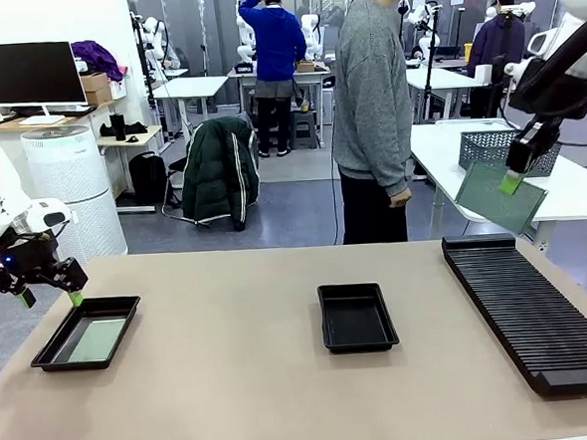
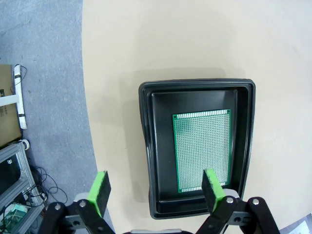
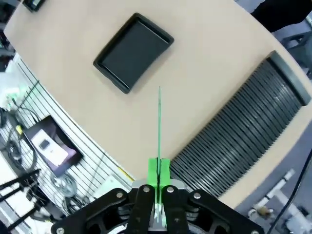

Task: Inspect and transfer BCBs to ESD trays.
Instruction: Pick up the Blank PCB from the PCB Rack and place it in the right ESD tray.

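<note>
One green BCB lies flat in the left ESD tray; it shows pale in the front view. My left gripper hovers open just above that tray's near end, nothing between its pads. My right gripper is raised high over the table's right side, shut on the edge of a second BCB, seen edge-on as a thin green line in the right wrist view. The middle ESD tray holds nothing.
A long black ribbed rack runs along the table's right side. A person in a grey sweater stands beyond the far edge. A grey mesh basket sits on the white table behind.
</note>
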